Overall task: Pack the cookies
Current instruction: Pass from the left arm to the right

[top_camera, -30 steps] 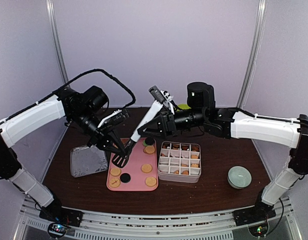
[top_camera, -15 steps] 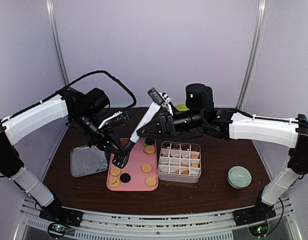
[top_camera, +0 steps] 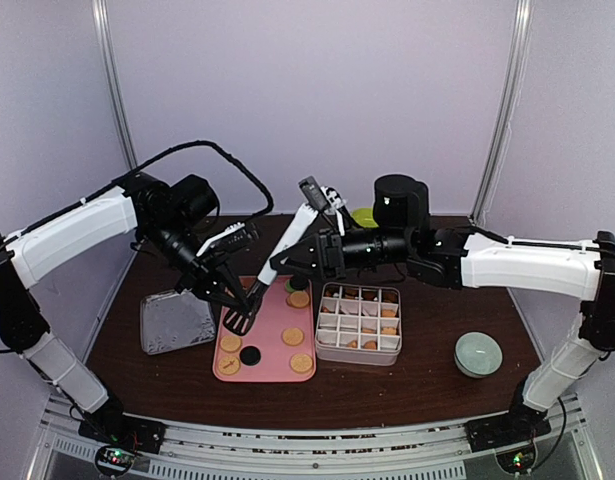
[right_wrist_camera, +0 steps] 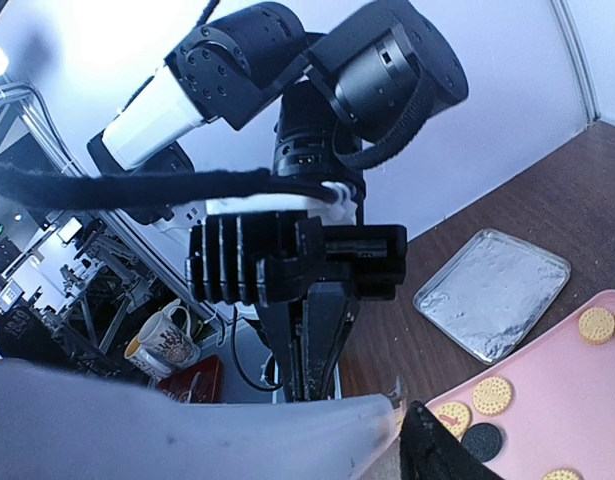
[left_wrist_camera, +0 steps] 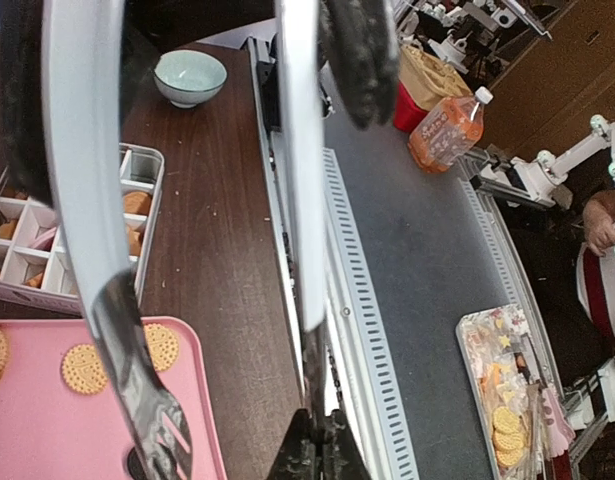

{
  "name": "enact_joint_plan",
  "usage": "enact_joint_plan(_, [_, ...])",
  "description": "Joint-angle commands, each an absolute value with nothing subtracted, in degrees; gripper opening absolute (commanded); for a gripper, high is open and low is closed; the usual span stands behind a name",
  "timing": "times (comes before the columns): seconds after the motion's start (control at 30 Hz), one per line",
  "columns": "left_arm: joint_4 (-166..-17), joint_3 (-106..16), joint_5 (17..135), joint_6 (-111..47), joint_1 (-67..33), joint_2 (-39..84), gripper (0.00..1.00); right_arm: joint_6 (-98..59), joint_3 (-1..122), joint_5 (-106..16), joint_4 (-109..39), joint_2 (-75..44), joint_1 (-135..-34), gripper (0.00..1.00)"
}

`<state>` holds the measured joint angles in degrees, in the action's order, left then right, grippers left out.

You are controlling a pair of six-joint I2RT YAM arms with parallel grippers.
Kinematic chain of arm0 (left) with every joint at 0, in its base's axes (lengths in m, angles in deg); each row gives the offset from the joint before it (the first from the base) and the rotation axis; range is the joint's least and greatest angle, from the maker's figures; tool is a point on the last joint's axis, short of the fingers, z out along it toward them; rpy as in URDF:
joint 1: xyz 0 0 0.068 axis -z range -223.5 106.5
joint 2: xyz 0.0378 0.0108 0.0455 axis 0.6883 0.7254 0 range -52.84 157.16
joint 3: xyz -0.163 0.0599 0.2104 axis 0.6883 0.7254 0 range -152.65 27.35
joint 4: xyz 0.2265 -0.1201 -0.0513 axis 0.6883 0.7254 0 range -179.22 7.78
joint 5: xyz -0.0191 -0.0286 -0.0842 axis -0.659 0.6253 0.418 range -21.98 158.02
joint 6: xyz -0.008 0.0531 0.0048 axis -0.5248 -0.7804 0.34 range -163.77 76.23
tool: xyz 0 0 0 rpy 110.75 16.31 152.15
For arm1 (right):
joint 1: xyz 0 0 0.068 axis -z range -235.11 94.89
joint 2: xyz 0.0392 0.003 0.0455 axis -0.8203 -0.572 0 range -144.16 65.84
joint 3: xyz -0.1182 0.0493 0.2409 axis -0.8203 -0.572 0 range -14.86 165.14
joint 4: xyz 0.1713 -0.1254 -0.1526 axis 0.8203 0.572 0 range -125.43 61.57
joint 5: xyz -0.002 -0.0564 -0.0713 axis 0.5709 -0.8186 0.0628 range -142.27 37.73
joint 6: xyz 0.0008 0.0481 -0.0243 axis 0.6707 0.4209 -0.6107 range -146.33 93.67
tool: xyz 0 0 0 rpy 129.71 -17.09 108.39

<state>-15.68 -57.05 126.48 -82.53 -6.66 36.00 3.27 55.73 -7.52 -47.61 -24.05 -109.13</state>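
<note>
Two arms sharing one pair of tongs over the cookie tray

The left gripper (top_camera: 245,294) is clenched on one blade of the tongs (top_camera: 299,225), probably steadying them so the right gripper (top_camera: 283,264) can squeeze; I can't tell if that one has actually closed. The cookies (top_camera: 293,337) sit on the pink tray (top_camera: 272,352) at lower centre, with more in the divided box (top_camera: 318,345) just beside it. The orange bottle (left_wrist_camera: 445,130) has a label, but it's unreadable.
</note>
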Motion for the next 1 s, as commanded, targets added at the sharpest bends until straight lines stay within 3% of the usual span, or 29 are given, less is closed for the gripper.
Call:
enact_joint_plan(0.0, [-10.94,-59.94,134.15,-84.66,-6.14,37.46,0.00,1.90,53.39,-14.80,-55.04,-21.70,-110.08,0.58])
enact_joint_plan(0.4, [-7.98,-59.83,132.73,-87.32,-6.08,37.30,0.00,2.92,55.26,-9.99,-55.91,-23.29,-110.05,0.56])
enact_joint_plan(0.67, [-15.40,-58.52,129.73,-79.71,-7.09,36.63,0.00,3.98,55.13,-10.40,-56.91,-24.18,-110.42,0.57])
enact_joint_plan(0.97, [-15.01,-58.52,130.12,-80.05,-7.13,36.84,0.00,4.91,54.82,-13.31,-59.47,-25.78,-110.77,0.46])
